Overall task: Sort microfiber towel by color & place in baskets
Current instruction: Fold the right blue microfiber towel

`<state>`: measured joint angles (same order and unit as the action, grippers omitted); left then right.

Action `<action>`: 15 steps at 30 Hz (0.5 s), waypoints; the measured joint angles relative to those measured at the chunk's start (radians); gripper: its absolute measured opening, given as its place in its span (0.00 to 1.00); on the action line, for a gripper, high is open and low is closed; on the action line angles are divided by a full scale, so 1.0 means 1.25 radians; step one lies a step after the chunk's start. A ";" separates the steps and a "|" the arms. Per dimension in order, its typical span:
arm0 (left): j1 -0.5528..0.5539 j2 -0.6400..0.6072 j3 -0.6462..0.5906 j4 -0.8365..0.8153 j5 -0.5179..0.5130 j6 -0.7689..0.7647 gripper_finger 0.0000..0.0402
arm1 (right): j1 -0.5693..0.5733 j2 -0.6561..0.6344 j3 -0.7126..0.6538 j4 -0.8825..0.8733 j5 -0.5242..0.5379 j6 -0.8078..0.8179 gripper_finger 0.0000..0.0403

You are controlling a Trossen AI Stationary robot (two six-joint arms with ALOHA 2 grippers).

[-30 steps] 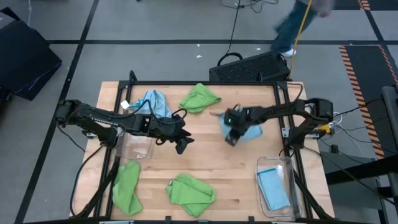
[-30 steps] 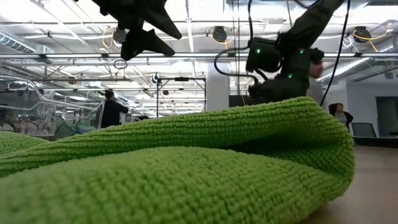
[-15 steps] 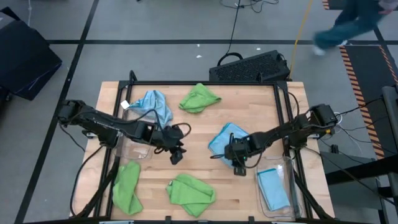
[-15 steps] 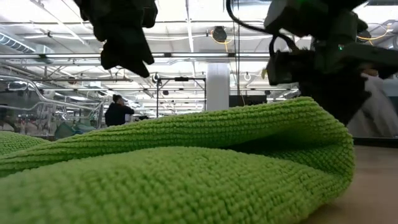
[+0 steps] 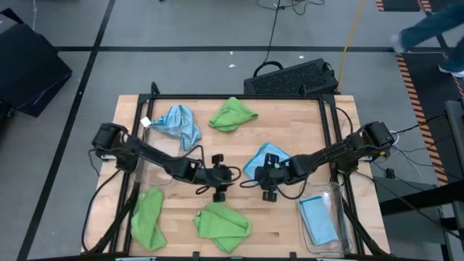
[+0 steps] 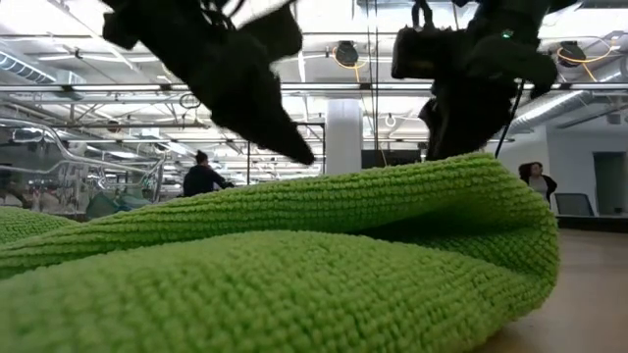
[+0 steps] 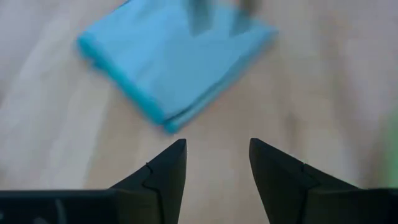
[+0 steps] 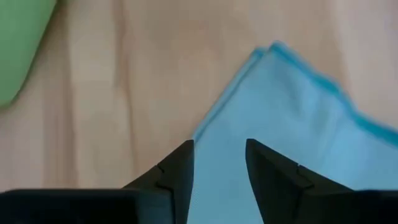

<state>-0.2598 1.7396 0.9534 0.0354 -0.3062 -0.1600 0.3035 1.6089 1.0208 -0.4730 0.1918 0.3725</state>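
Observation:
A light blue microfiber towel [image 5: 262,161] [image 7: 174,62] [image 8: 286,118] lies flat at the table's middle. My right gripper [image 5: 268,194] [image 8: 219,155] is open, hovering over its near corner. My left gripper [image 5: 220,194] [image 7: 216,155] is open too, just left of it over bare wood, pointing at that towel. A green towel [image 5: 222,221] [image 6: 294,265] lies below both grippers at the near edge. More towels: blue [image 5: 177,122] and green [image 5: 232,114] at the far side, green [image 5: 148,217] near left. One blue towel [image 5: 319,221] lies in the right basket [image 5: 325,190]. The left basket [image 5: 156,174] sits partly under my left arm.
A black perforated crate [image 5: 290,78] stands beyond the table's far edge. A black frame rails the table's sides. Bare wood shows between the two grippers and the near green towel. People show in the room behind.
My right gripper is still over the blue towel but has moved a little toward the near edge; the towel now lies flat, a little left of where it was. My left gripper has sunk and moved toward the near edge and right, its wrist rolling.

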 joint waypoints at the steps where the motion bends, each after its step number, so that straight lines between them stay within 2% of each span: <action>1: 0.006 0.011 -0.001 0.002 -0.026 -0.031 0.45 | 0.005 0.000 -0.001 -0.002 -0.012 -0.001 0.33; 6: 0.037 0.065 -0.001 0.034 -0.051 -0.162 0.45 | 0.016 0.000 -0.020 -0.004 -0.052 -0.002 0.30; 9: 0.042 0.093 -0.001 0.061 -0.045 -0.163 0.45 | 0.016 0.000 -0.048 0.014 -0.051 0.000 0.28; 15: 0.042 0.155 0.000 0.205 -0.031 -0.126 0.45 | 0.015 0.000 -0.083 0.061 -0.052 0.028 0.25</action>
<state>-0.2070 1.9329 0.9531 0.2915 -0.3452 -0.3179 0.3222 1.6089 0.9166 -0.3963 0.1267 0.4071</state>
